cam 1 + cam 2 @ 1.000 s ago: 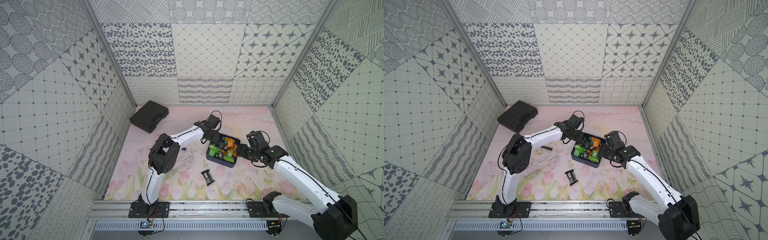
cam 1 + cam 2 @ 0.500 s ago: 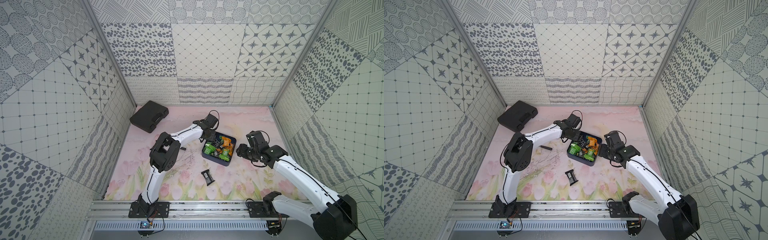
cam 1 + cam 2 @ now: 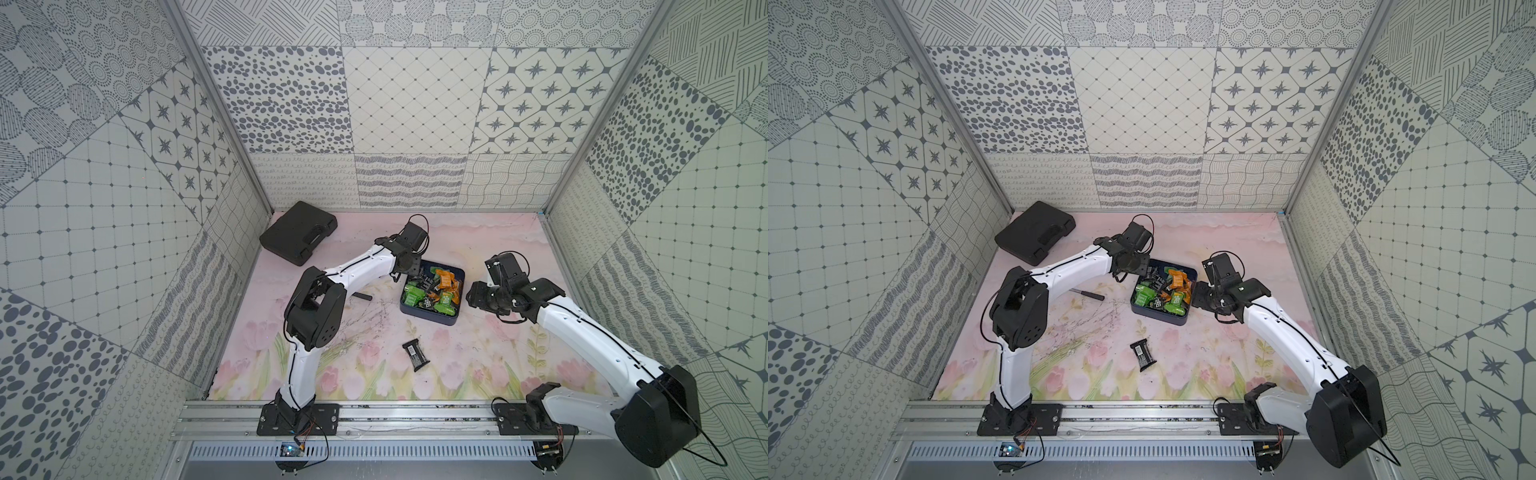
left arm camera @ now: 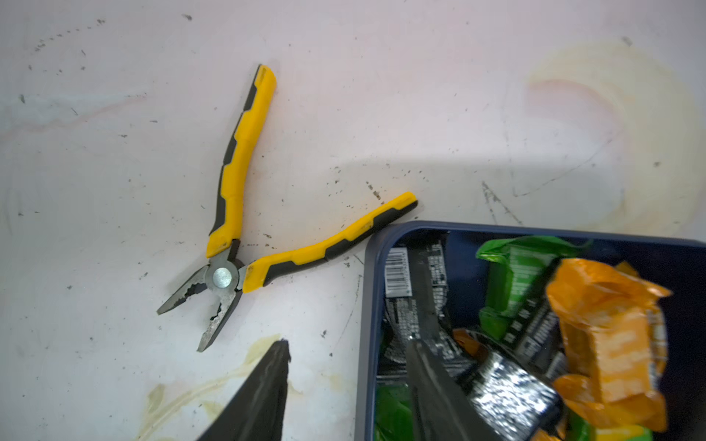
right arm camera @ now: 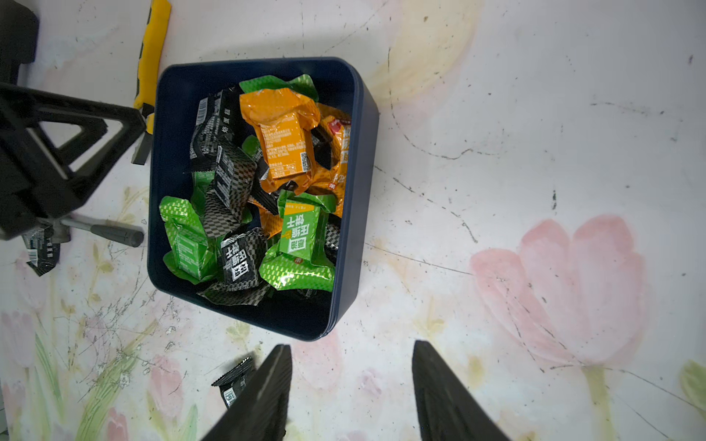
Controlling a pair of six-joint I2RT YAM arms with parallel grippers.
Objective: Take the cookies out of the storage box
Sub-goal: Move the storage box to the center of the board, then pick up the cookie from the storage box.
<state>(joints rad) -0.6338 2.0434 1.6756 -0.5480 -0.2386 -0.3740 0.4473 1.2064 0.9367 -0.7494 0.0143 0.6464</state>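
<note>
Spreading left hand [image 4: 347, 344] off shallow navy-blue storage box [image 5: 366, 133] after dragging it left; holding right hand [image 5: 351, 345] apart, empty; leaving crinkly foil cookies [image 5: 301, 229] inside.

we see the storage box [image 5: 361, 214], a shallow navy-blue square with rounded corners, sitting flat and open near the middle of the floral mat [image 3: 374, 374]. the cookies [image 5: 263, 191] fill it in a loose, overlapping heap of crinkly green, orange and black foil packets. one black packet [image 3: 415, 355] lies outside on the mat, near the box's front side.
</note>
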